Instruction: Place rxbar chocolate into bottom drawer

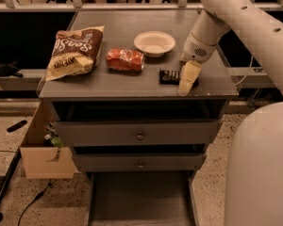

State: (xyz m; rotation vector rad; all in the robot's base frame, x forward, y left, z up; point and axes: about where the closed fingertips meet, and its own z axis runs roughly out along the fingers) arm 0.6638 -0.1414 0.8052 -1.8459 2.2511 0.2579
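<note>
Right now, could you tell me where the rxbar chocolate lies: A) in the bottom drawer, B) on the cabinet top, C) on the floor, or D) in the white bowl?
B: the rxbar chocolate lies on the cabinet top, beside the gripper, not in the open bottom drawer.

rxbar chocolate [169,76] — end behind gripper [188,80], bottom drawer [139,200] cropped

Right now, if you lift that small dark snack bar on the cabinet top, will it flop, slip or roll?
The small flat dark-wrapped snack bar lies flat on the grey cabinet top, so rolling seems unlikely. Its small size suggests it's light; the wrapper may slip. The gripper sits at its right end.
</note>
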